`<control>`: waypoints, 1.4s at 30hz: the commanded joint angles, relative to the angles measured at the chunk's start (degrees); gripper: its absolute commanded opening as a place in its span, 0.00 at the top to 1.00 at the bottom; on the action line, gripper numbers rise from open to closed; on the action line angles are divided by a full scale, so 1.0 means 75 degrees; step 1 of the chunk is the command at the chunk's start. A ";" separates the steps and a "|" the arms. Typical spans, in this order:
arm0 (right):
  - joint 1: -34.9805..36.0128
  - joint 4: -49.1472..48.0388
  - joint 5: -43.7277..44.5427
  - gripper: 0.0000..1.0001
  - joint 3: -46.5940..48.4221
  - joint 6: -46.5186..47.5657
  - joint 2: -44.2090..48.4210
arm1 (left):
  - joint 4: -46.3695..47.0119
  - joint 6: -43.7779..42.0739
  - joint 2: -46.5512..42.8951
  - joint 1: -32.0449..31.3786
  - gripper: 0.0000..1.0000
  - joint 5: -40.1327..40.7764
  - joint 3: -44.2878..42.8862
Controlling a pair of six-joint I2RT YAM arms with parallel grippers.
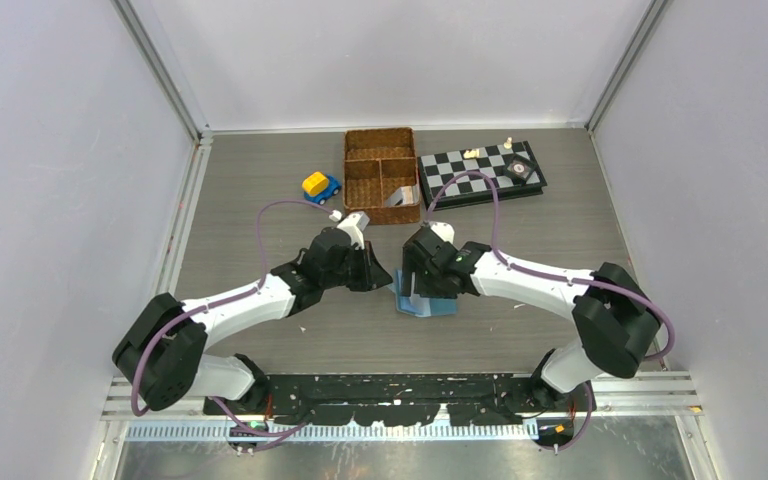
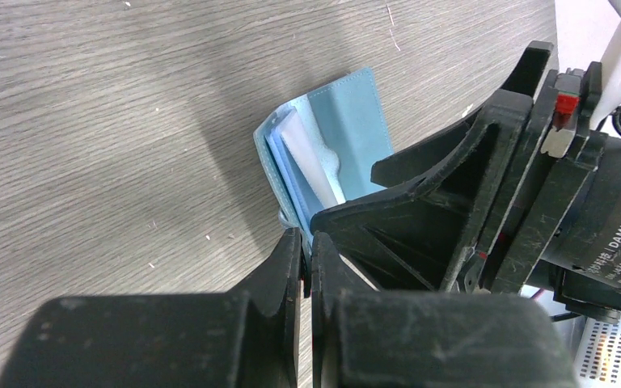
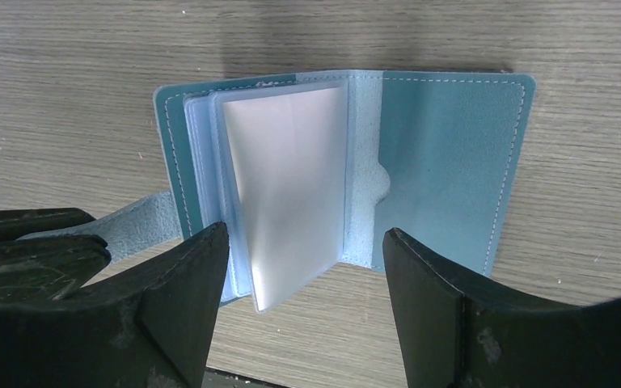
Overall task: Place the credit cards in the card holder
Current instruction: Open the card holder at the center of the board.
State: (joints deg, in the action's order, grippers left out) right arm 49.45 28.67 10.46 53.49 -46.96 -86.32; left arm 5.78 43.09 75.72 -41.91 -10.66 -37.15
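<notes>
The teal-blue card holder (image 1: 430, 303) lies open on the table between both grippers. In the right wrist view its clear inner sleeves (image 3: 291, 178) stand fanned up over the paler blue inside (image 3: 445, 153). My left gripper (image 2: 307, 242) is shut on the holder's snap tab (image 3: 137, 226) at the holder's left edge. My right gripper (image 3: 306, 233) is open just above the holder, its fingers either side of the sleeves and holding nothing. Grey credit cards (image 1: 400, 196) lie in a compartment of the wicker basket. No card shows in the sleeves.
The brown wicker divided basket (image 1: 365, 150) stands at the back. A chessboard (image 1: 480, 175) with a few pieces lies to its right. A yellow and blue toy car (image 1: 320, 186) sits to its left. Grey walls close in both sides.
</notes>
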 commanded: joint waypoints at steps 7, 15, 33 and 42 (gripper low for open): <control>0.0203 -0.0092 0.0492 0.25 0.0431 -0.0164 -0.0332 | 0.0318 -0.0070 -0.0229 0.0022 1.00 -0.0195 0.0006; 0.0509 0.1145 0.1824 0.25 0.1032 -0.0472 -0.0750 | 0.0243 -0.0073 -0.0352 0.0022 1.00 -0.0069 0.0028; 0.0217 0.3162 0.3608 0.20 0.0786 -0.0802 0.0092 | -0.0396 0.0125 -0.0270 0.0296 1.00 0.0385 0.0147; -0.0047 0.2101 0.2259 0.21 0.0540 0.0046 0.1488 | -0.0255 0.0127 -0.0259 0.0300 1.00 0.0122 0.0144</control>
State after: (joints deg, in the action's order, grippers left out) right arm 49.12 50.24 31.64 57.87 -49.32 -80.90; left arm 2.52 43.57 74.65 -39.99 -8.64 -36.25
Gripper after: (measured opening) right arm 0.799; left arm 0.031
